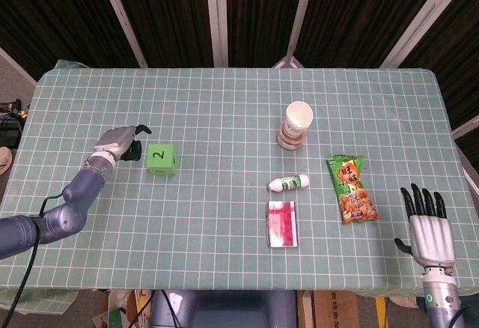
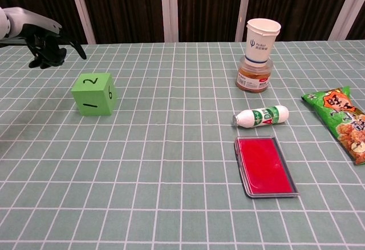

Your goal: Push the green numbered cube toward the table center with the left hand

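The green cube (image 1: pixel 161 158) with a "2" on top stands on the left part of the table, also seen in the chest view as the green cube (image 2: pixel 94 94). My left hand (image 1: pixel 123 142) hovers just left of and slightly behind it, a small gap between them. The left hand (image 2: pixel 45 41) has its dark fingers curled downward and holds nothing. My right hand (image 1: pixel 425 223) is at the table's near right corner, flat, with fingers spread and nothing in it.
A paper cup on a jar (image 1: pixel 296 125) stands right of centre. A small white bottle (image 1: pixel 289 183) lies in front of it, with a red flat case (image 1: pixel 282 223) nearer still. A green snack bag (image 1: pixel 351 187) lies to the right.
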{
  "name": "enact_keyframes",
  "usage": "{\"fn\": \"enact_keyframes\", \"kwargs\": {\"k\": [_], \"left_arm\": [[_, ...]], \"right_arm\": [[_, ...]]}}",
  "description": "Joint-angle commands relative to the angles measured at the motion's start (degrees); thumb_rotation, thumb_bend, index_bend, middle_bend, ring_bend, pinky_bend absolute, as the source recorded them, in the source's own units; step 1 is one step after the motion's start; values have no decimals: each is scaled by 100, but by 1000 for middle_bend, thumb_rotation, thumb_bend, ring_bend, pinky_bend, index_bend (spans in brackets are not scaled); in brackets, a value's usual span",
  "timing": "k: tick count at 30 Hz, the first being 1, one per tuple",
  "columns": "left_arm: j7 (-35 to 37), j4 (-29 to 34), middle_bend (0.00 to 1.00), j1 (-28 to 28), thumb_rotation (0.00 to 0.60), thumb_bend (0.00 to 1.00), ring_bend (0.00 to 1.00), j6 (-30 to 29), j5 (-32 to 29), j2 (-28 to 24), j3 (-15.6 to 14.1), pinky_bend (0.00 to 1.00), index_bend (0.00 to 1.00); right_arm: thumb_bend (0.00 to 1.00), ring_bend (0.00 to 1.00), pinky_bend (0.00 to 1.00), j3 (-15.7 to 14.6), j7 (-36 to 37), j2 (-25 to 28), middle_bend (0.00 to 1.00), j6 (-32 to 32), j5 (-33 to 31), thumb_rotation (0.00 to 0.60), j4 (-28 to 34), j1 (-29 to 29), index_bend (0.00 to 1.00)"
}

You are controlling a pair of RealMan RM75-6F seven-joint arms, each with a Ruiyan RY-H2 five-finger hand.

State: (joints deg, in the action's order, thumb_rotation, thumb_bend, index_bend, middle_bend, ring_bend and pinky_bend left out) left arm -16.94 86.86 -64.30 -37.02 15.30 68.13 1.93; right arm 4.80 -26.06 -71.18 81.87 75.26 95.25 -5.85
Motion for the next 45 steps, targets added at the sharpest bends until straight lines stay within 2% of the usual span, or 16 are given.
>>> {"fn": "enact_keyframes", "kwargs": {"k": [1, 21, 40, 45], "left_arm": [[-7, -26, 852, -16, 600, 1000, 690, 39, 6, 59, -17, 716, 218], [-62, -405, 852, -107, 600, 1000, 690, 217, 35, 508, -189, 716, 219], [-108, -283, 852, -161, 600, 1000, 691, 297, -98, 312, -473, 715, 219], [-64, -228, 852, -157, 600, 1000, 691, 266, -73, 290, -463, 715, 220]], "right_arm": [[45, 33, 0, -4, -14, -5, 0, -11, -11, 600, 1, -5, 65], [45, 34, 0, 11, -29, 5, 0, -2, -97, 600, 11, -9, 65], [45, 33, 0, -12, -73, 27, 0, 7, -129, 600, 90, -1, 66], [45, 33, 0, -19, -10, 52, 0, -24, -127, 600, 110, -7, 66]]}}
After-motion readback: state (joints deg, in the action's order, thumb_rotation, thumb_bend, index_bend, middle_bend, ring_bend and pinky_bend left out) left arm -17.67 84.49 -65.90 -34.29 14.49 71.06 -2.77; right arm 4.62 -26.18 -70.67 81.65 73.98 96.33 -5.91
